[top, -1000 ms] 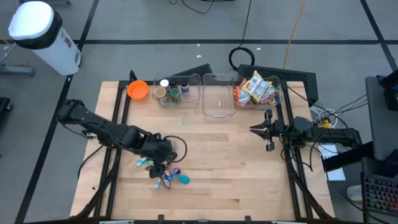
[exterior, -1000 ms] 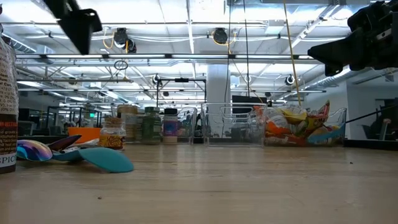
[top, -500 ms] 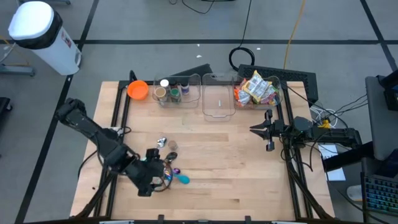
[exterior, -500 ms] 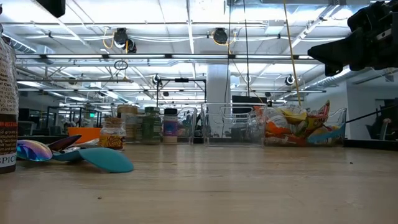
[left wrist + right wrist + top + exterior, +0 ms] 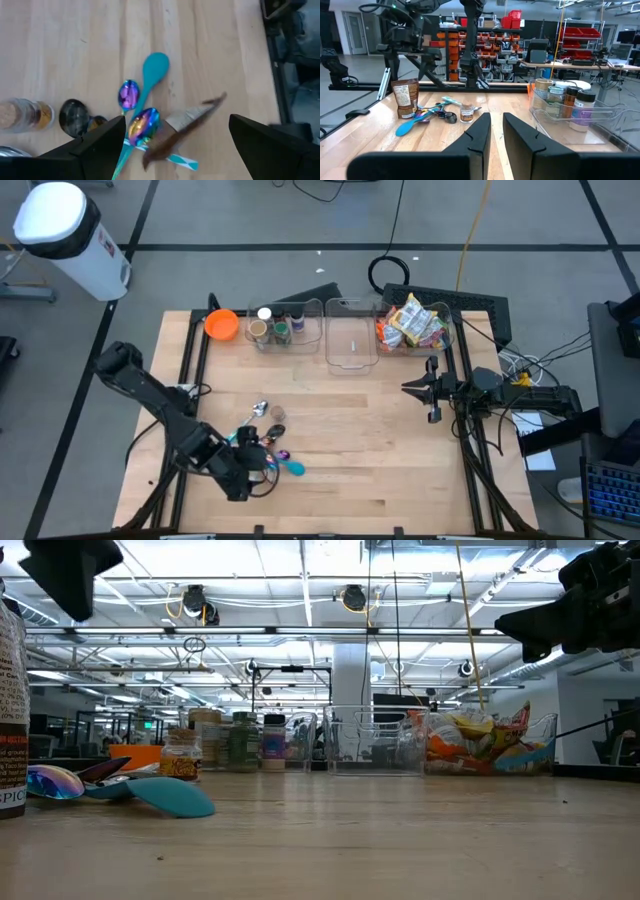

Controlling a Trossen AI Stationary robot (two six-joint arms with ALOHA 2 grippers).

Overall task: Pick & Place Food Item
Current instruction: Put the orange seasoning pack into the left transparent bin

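Left wrist view shows the left end effector (image 5: pixel 175 145) spread wide above the spoons (image 5: pixel 137 117), holding nothing, seemingly lining up a pick; the snack packets (image 5: pixel 412 322) sit in a far bin.

Snack packets (image 5: pixel 412 323) heaped in clear bin (image 5: pixel 447 340).

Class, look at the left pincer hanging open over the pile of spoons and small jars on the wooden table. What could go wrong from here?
1. The open left pincer hangs above crowded clutter: teal plastic spoon, iridescent metal spoons, cork-lidded glass spice jar. Closing may catch the wrong item.
2. A brown pouch stands upright beside them; a sweep could topple it.
3. The right pincer waits shut, far off, unable to help.
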